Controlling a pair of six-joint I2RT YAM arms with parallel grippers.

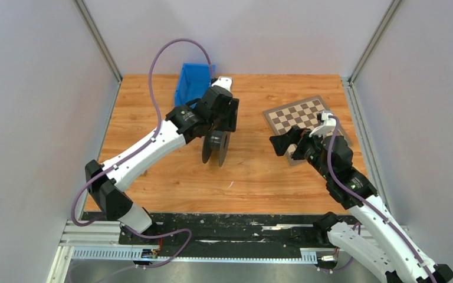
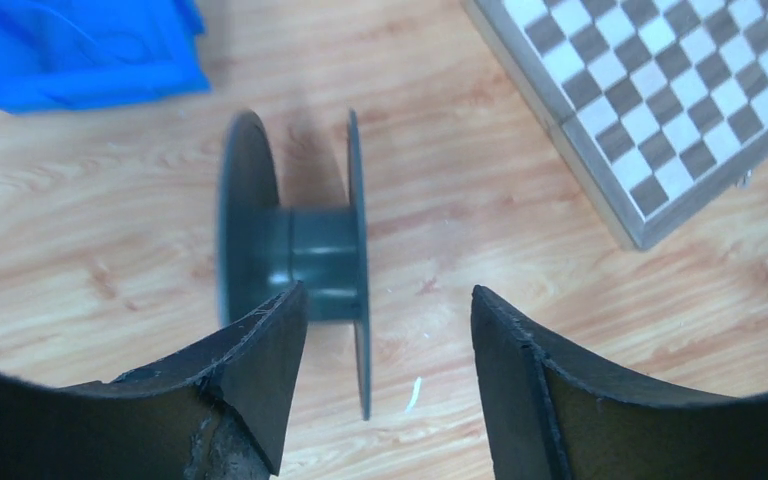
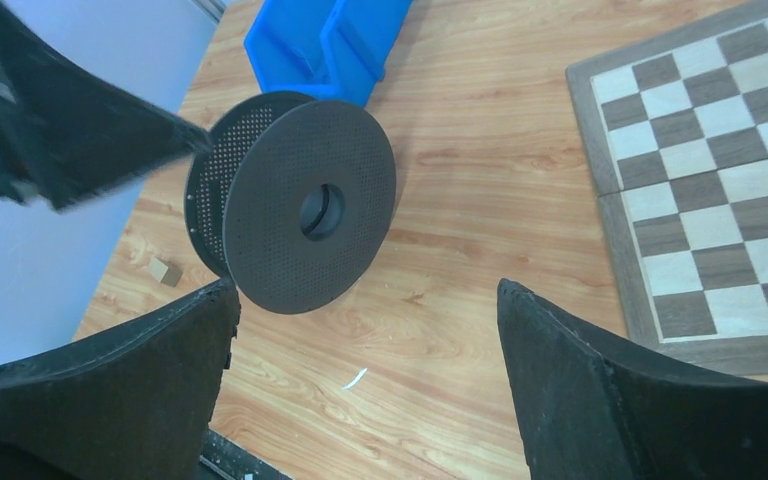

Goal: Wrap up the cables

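The left tool [image 2: 388,300] hangs with its fingers spread, holding nothing, just over the black spool [image 2: 315,260], which stands on its rims on the table [image 2: 90,230]. The right tool [image 3: 368,300] is spread wide too, empty, near the chessboard [image 3: 700,170] and facing the spool. The spool's hub is bare, so I'd say no winding is done. I can't make out the cable for certain; a faint curl in the blue bin [image 2: 80,60] may be it. Fetching and wrapping look to be all ahead.
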